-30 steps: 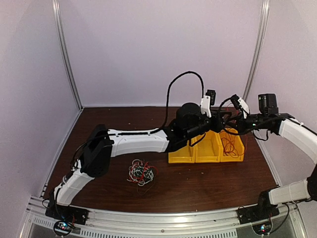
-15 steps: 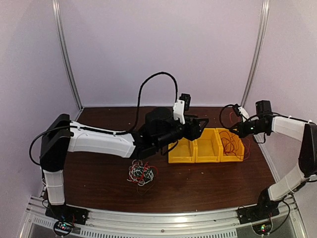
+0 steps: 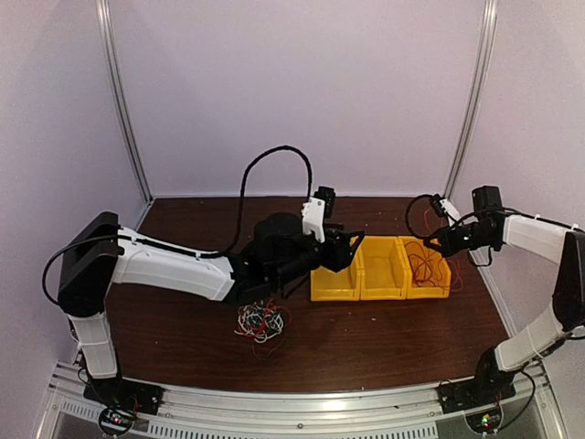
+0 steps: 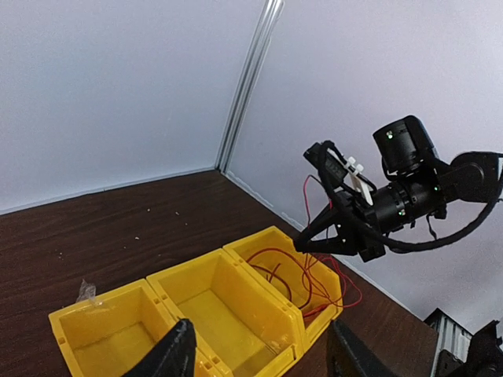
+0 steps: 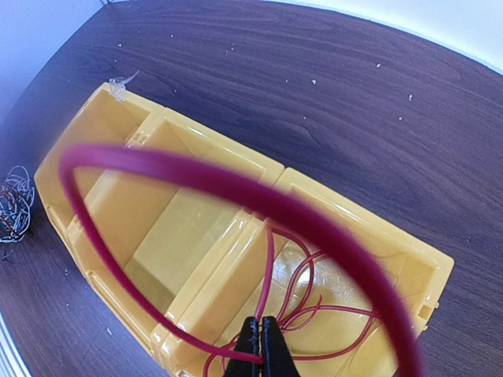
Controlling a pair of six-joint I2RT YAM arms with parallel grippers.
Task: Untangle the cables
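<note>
The cables lie as a red, white and black tangle (image 3: 260, 320) on the brown table, in front of my left arm. One red cable (image 3: 422, 267) hangs into the rightmost of three yellow bins (image 3: 382, 294). My right gripper (image 3: 432, 243) is shut on that red cable (image 5: 269, 259) just above the bin (image 5: 212, 153); a blurred loop of it arcs close to the camera. My left gripper (image 3: 352, 245) hovers open and empty over the left and middle bins. In its wrist view the left gripper (image 4: 263, 363) frames the bins (image 4: 251, 305), the red cable (image 4: 274, 250) and the right gripper (image 4: 302, 245).
The left and middle bins hold nothing that I can see. Metal frame posts (image 3: 123, 101) and pale walls close in the table on three sides. An aluminium rail (image 3: 292, 402) runs along the near edge.
My left gripper has drawn back leftwards, away from the right gripper, and its jaws have spread apart. The right gripper stays shut on the red cable, shifted slightly right.
</note>
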